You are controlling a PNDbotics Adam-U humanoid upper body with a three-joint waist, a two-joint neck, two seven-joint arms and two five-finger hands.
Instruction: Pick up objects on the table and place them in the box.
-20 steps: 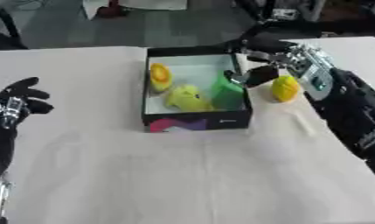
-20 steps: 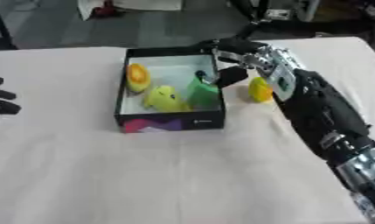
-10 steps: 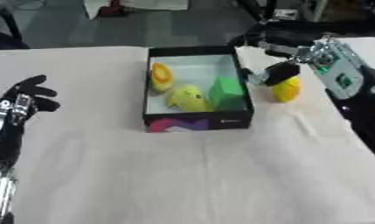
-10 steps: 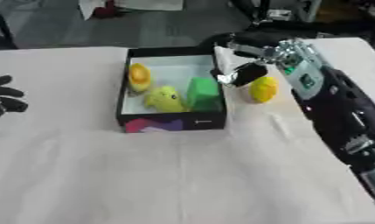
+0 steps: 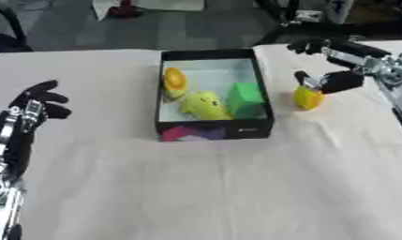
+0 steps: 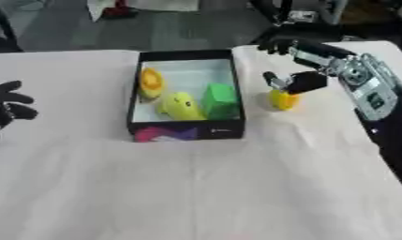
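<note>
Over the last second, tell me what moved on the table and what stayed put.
The right hand has drawn back from over the box's right wall toward the right. It now hangs above the yellow object that sits on the table beside the box; contact cannot be told. That object kept its place outside the box. The three pieces inside did not shift. The left hand stays idle at the left edge.

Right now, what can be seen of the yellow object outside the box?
The yellow object is small, rounded and smooth-looking, plain yellow. It sits on the white tablecloth just right of the black box, apart from its wall. The right robot hand is over it, its thumb down at the object's top and its fingers spread above. The object is not pinched.
</note>
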